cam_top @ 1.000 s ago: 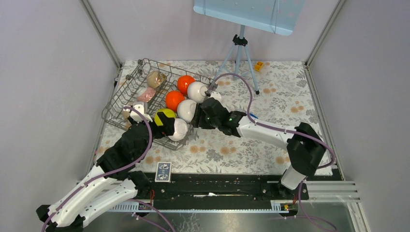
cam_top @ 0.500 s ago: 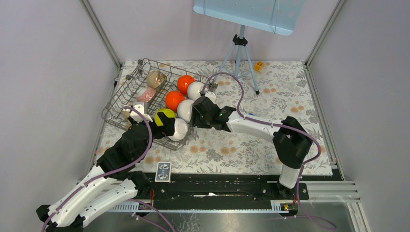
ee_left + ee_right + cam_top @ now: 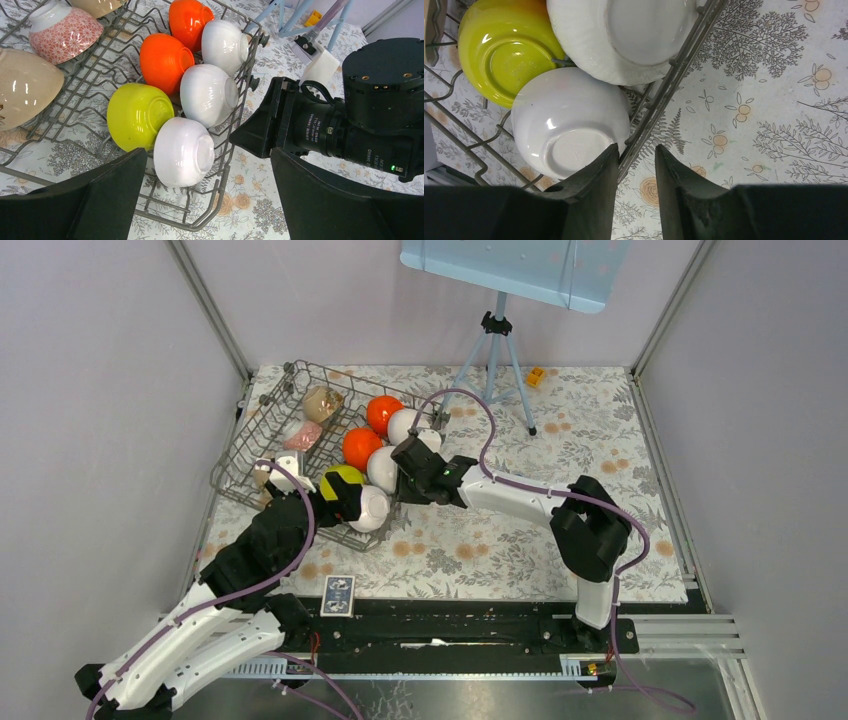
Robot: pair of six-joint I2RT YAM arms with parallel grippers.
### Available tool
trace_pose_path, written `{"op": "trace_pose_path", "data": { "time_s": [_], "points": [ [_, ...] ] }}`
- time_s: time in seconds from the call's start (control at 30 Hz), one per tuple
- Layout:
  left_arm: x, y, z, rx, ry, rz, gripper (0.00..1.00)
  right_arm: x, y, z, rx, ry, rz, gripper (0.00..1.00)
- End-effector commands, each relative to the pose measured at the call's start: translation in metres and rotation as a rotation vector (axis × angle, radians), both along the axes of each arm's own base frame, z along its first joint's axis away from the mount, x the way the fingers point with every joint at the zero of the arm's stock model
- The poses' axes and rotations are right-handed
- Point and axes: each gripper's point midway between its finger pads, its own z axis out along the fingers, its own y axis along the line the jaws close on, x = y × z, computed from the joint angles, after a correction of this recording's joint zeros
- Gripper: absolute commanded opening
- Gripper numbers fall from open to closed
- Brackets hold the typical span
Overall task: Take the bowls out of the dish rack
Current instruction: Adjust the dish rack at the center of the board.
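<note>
The right claw has come down a little at the dish rack. Its fingers have narrowed to a slim gap at the rack's side wire and grip no bowl. The left claw hangs wide open over the nearest white bowl. Every bowl sits racked, and a grip on the rack's side wire looks close.

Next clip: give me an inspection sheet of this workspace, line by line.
Surface: floral tablecloth, no spills seen.
Job's things: dish rack at far left, holding two orange bowls, three white bowls, a lime-yellow bowl, a pink patterned bowl and beige bowls; none out yet.
Clutter: playing card at the near edge; small orange block by the back wall.
Grippers: left pincer wide open at the nearest white bowl; right pincer narrowly apart over the rack's edge wire, nothing visibly gripped.
Cables: purple cables loop along both arms.
Surroundings: grey walls; tripod under a light-blue board.
</note>
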Motion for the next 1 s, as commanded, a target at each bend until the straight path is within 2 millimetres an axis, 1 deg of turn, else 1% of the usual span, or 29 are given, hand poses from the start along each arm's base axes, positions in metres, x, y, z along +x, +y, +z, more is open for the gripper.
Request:
{"op": "trace_pose_path", "data": {
  "time_s": [0.0, 0.07, 0.13, 0.23, 0.33, 0.5, 0.63, 0.67, 0.8, 0.9, 0.93, 0.97],
  "points": [
    [0.002, -0.002, 0.009, -0.028, -0.022, 0.000, 0.99, 0.002, -0.013, -0.004, -0.091, -0.008, -0.029, 0.39],
    [0.002, -0.002, 0.008, -0.025, -0.019, 0.000, 0.99, 0.001, -0.013, -0.006, -0.091, 0.000, -0.028, 0.46],
    [0.002, -0.002, 0.008, -0.025, -0.019, 0.001, 0.99, 0.000, -0.012, -0.009, -0.096, 0.011, -0.025, 0.51],
    [0.001, -0.002, 0.008, -0.026, -0.019, 0.001, 0.99, 0.000, -0.010, -0.013, -0.106, 0.025, -0.020, 0.52],
    [0.001, -0.001, 0.008, -0.026, -0.018, 0.002, 0.99, -0.001, -0.011, -0.014, -0.107, 0.028, -0.023, 0.46],
    [0.000, -0.001, 0.008, -0.029, -0.016, 0.002, 0.99, -0.005, -0.023, -0.011, -0.120, 0.019, -0.036, 0.36],
    [0.001, -0.001, 0.009, -0.029, -0.017, 0.003, 0.99, -0.009, -0.035, -0.012, -0.133, 0.018, -0.052, 0.30],
    [0.001, -0.001, 0.008, -0.026, -0.015, 0.004, 0.99, -0.010, -0.038, -0.012, -0.137, 0.021, -0.055, 0.26],
    [0.001, -0.001, 0.007, -0.025, -0.014, 0.003, 0.99, -0.012, -0.051, -0.014, -0.144, 0.027, -0.077, 0.14],
    [0.001, -0.001, 0.008, -0.026, -0.016, 0.006, 0.99, -0.014, -0.062, -0.016, -0.151, 0.030, -0.097, 0.12],
    [0.001, 0.000, 0.007, -0.024, -0.016, 0.006, 0.99, -0.015, -0.065, -0.016, -0.152, 0.030, -0.103, 0.07],
    [0.001, -0.001, 0.007, -0.025, -0.015, 0.006, 0.99, -0.016, -0.069, -0.016, -0.153, 0.030, -0.109, 0.06]
  ]
}}
